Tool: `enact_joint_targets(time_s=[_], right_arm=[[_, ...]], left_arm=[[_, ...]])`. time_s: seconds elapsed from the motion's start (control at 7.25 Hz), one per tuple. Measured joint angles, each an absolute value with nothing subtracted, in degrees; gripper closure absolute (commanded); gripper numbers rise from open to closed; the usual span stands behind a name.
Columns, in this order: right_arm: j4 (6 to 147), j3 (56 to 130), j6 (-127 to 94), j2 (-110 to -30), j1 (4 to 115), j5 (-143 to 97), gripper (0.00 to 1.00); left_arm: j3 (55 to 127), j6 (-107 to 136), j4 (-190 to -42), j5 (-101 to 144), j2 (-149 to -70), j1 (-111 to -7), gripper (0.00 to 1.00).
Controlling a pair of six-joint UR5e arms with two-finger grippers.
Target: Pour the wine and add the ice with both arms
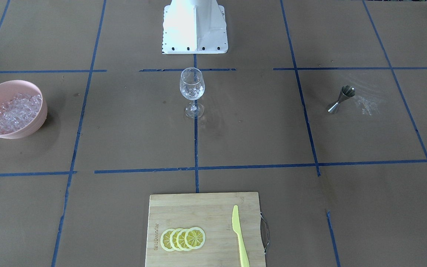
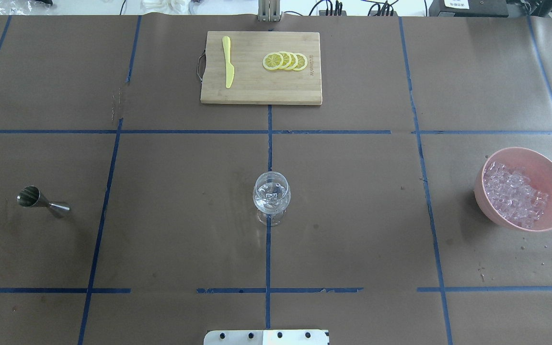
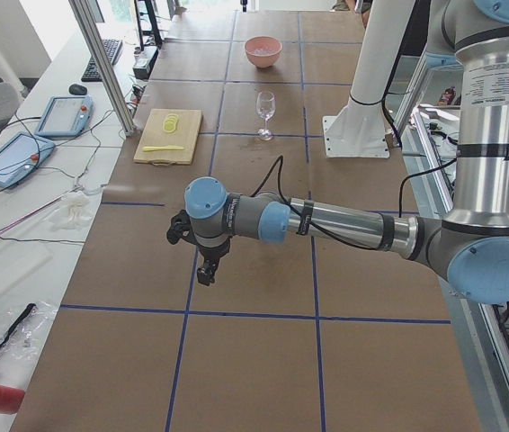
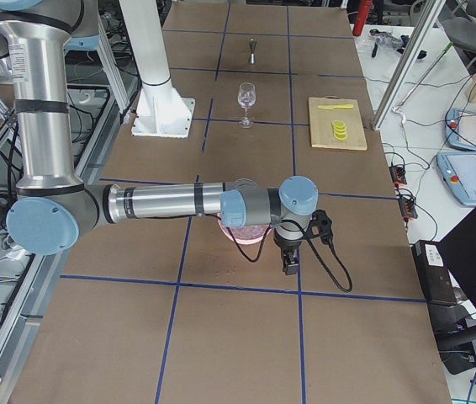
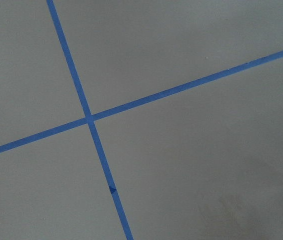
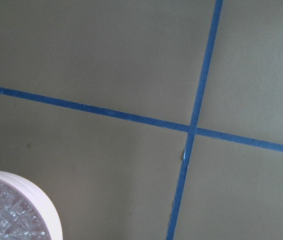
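Room: glass (image 2: 271, 194) at the middle of the bench (image 2: 352, 215), bowl (image 2: 551, 175) well apart near the right end.
Ice (image 2: 515, 191): clear cubes heaped in the bowl.
Left pincer (image 3: 202, 265), right pincer (image 4: 290, 261): opening cannot be told.

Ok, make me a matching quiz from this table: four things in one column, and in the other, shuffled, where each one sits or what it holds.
Column one:
1. wine glass
2. pink bowl
3. jigger
4. yellow knife

Column two:
A. lies on the cutting board, apart from the lemon slices
B. holds a heap of ice
C. stands on the blue centre tape line
D. sits alone on the robot's left side of the table

Pairs: 1-C, 2-B, 3-D, 4-A
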State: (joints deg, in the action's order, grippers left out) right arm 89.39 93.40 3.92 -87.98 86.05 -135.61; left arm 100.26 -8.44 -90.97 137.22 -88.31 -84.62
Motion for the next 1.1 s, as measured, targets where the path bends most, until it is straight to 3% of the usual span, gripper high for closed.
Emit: enact_joint_targets(time_s=[1.1], right_arm=[[89.4,93.2,4.1,-88.4,86.0,-136.2,0.00]], left_arm=[[98.1,-8.4,-90.9,134.9,-88.6,-86.2,0.00]])
